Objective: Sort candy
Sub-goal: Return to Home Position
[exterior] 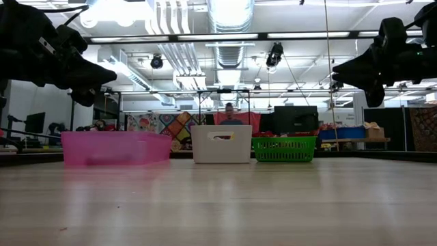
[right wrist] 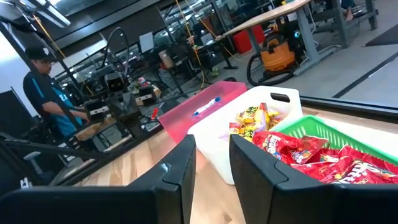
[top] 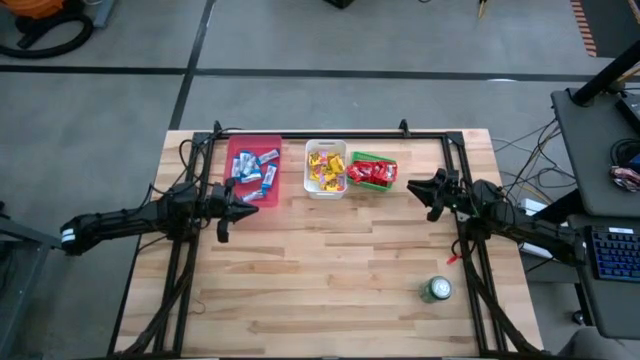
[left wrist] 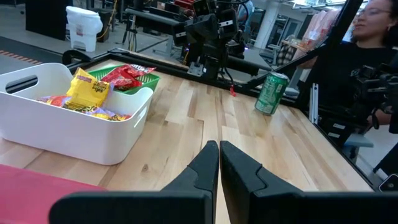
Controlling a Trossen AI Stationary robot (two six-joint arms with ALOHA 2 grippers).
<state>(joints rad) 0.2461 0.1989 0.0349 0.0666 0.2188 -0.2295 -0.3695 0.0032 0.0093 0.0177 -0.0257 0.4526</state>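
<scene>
High view takes in the whole table point(top: 330, 290), and the white bin point(top: 326, 194) at its far edge serves as the marker for everything else. The left gripper point(left wrist: 219, 149) hangs in the air on the pink-bin side of the white bin, its fingers pressed together with only a slit between them and nothing in them. The right gripper point(right wrist: 211, 143) hangs on the other side of the white bin, past the green bin, with its fingers parted a moderate way and also empty.

The pink bin point(top: 232, 140) stands just beside the white bin on one side and the green bin point(top: 372, 156) touches or nearly touches it on the other. A green can point(top: 436, 290) stands well apart from the white bin, toward the near right corner of the table.

The candy all lies in bins: yellow packets point(top: 326, 170) in the white bin, red packets point(top: 372, 174) in the green one, blue-and-silver bars point(top: 255, 172) in the pink one. No loose piece shows on the table, so the sorting looks complete.

Judged from their look, these sweets are very light, flat and thin, with slick, crinkly wrappers that could slide between the fingers. A packet would best be pinched across its flat faces near the middle, and a bar across its narrow width, with gentle force.
</scene>
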